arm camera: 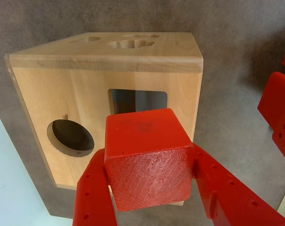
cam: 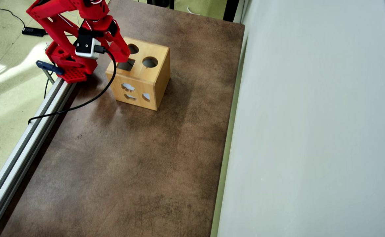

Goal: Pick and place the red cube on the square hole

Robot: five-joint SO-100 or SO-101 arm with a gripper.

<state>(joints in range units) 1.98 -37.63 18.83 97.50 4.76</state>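
My gripper (arm camera: 147,153) is shut on the red cube (arm camera: 149,162), with one red finger against each side of it. In the wrist view the cube fills the lower middle, close in front of the light wooden box (arm camera: 81,94). It covers the lower part of the dark square hole (arm camera: 138,100), and a round hole (arm camera: 70,137) lies to the left of that. From overhead, the gripper (cam: 121,54) hovers over the box (cam: 146,79), just above the square hole (cam: 126,65). There the cube cannot be told apart from the red fingers.
The box stands near the far left of a brown table (cam: 130,164). A metal rail (cam: 31,131) runs along the left edge and a pale wall (cam: 311,131) along the right. The arm's base (cam: 67,65) and a black cable (cam: 80,103) lie beside the box. Shaped cut-outs (cam: 128,87) mark its side.
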